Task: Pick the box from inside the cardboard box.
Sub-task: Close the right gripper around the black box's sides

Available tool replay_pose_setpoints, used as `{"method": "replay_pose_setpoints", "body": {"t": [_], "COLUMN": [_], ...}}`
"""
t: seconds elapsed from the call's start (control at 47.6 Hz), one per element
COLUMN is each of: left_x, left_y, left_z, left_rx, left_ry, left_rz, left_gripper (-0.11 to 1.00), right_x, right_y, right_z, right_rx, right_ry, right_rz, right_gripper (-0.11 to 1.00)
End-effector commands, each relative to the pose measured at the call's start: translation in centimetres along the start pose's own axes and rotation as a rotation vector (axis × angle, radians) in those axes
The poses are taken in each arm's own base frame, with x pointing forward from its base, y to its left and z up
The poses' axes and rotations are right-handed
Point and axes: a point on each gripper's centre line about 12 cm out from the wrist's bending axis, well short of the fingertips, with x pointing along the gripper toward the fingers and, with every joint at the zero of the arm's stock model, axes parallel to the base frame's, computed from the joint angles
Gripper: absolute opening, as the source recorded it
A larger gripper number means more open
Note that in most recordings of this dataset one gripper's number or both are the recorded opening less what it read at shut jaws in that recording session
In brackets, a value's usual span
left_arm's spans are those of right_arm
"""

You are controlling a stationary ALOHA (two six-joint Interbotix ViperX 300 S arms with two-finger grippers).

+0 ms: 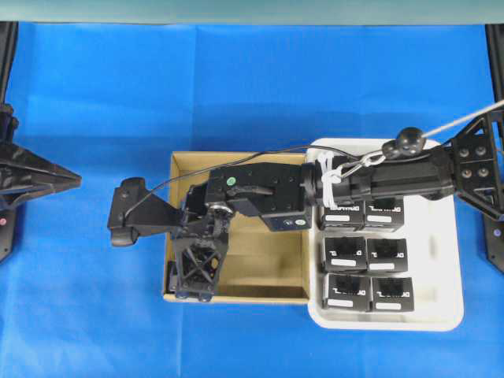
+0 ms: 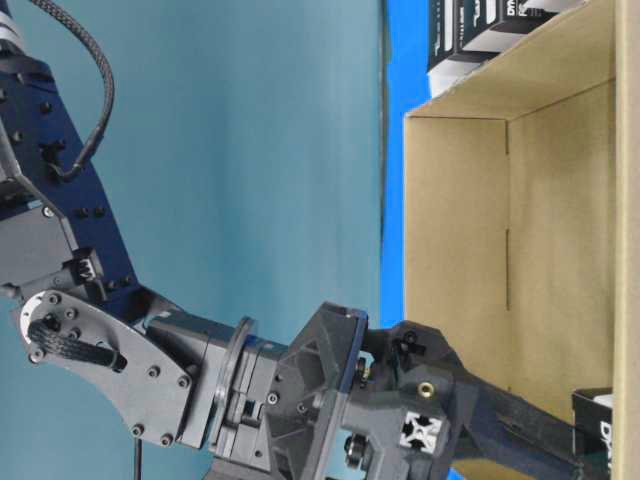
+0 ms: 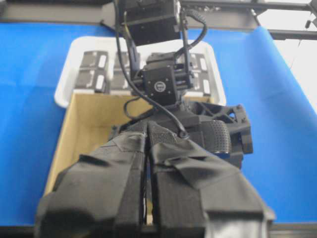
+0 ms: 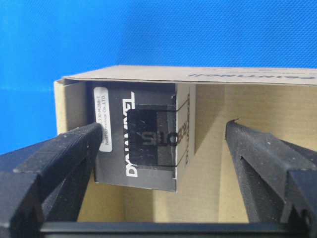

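Observation:
The box point(image 4: 138, 144), black with white lettering and a white label strip, stands in a corner of the cardboard box point(image 4: 208, 75). My right gripper point(image 4: 163, 130) is open around it. The left finger point(image 4: 74, 148) is close beside the labelled side, and the right finger point(image 4: 257, 158) stands well off over bare cardboard. Overhead, the right arm reaches across from the right, and the right gripper point(image 1: 194, 285) points down into the near left corner of the cardboard box point(image 1: 268, 268), hiding the box. My left gripper point(image 3: 147, 130) is shut and empty, back from the cardboard box.
A white tray point(image 1: 442, 260) with several identical black boxes point(image 1: 367, 253) stands against the cardboard box's right side. My left arm point(image 1: 47, 177) sits at the left edge of the blue cloth. From table level, the box point(image 2: 606, 428) shows low on the cardboard floor.

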Motion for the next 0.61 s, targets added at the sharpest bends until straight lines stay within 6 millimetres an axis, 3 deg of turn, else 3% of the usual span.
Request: {"method": "replay_pose_setpoints", "body": {"t": [0.0, 0.588], "left_x": [0.0, 0.1], "left_y": [-0.1, -0.1], "left_z": [1.1, 1.1], "left_rx": [-0.001, -0.001], "left_ry": [-0.029, -0.024], "left_rz": [-0.002, -0.005], "left_gripper": [0.02, 0.02], "right_x": [0.2, -0.2], "right_y": [-1.6, -4.3], "right_z": [-0.1, -1.1], "right_rx": [0.014, 0.041], "right_ry": [0.006, 0.011], "right_rz": [-0.019, -0.046], "right_gripper": [0.98, 0.98]}}
